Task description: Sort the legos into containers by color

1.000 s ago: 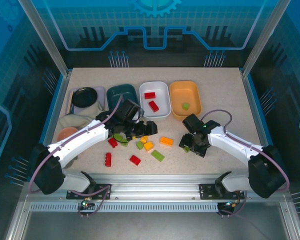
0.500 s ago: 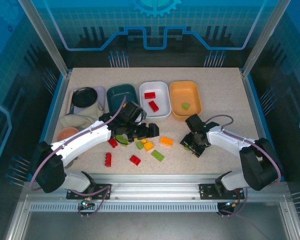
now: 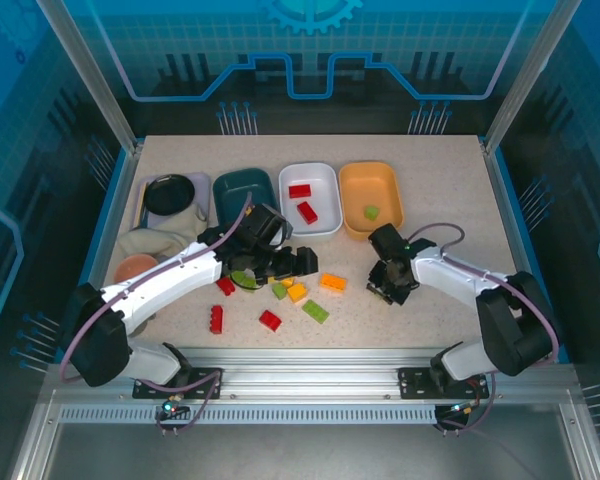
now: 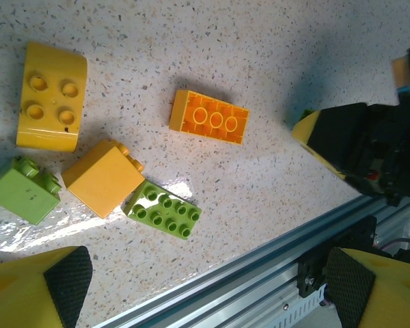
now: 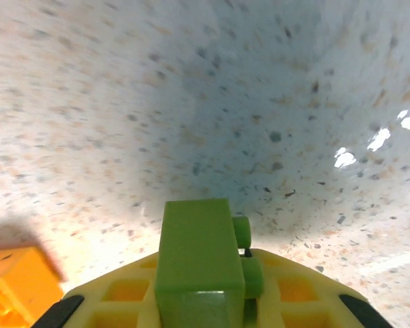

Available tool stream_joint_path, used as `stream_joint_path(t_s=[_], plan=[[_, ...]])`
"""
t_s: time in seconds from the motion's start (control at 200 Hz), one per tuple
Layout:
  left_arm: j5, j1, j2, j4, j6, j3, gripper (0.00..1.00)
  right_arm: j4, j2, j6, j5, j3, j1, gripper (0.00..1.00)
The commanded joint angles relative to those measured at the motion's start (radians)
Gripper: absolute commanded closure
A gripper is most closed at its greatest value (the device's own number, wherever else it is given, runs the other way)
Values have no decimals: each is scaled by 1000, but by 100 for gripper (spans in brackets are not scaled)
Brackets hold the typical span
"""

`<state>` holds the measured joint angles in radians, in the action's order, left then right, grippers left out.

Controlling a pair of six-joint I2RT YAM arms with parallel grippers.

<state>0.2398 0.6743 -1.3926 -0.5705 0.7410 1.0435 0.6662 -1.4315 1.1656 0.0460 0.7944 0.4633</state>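
Green lego [image 5: 195, 263] pinched btwn right fingers [image 5: 307, 304] — left fingers [image 4: 27, 290] spread wide, empty.

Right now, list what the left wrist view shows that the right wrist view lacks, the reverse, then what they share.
Left wrist view: the open left gripper over a yellow curved brick, a light green brick, a yellow-orange brick, a flat green brick and the metal rail.
Right wrist view: the right gripper shut on a green brick, seen close up.
Both: the speckled table and, probably the same one, an orange brick.
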Motion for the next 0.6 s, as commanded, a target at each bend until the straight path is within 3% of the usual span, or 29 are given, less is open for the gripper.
stream_joint_path(t_s=[0.0,0.115,0.24,0.595], plan=[[-21,8,5,-16,26,72,8,102,49,-149,115,164,-23,82],[-40,-3,-43,-48,39,180,7,131,-23,-321,153,357,-59,81],[-33,-42,-112,-47,65,274,7,173,-227,-458,129,606,-98,80],[-24,-124,-285,-51,92,432,7,316,-802,-566,4,1223,-215,76]])
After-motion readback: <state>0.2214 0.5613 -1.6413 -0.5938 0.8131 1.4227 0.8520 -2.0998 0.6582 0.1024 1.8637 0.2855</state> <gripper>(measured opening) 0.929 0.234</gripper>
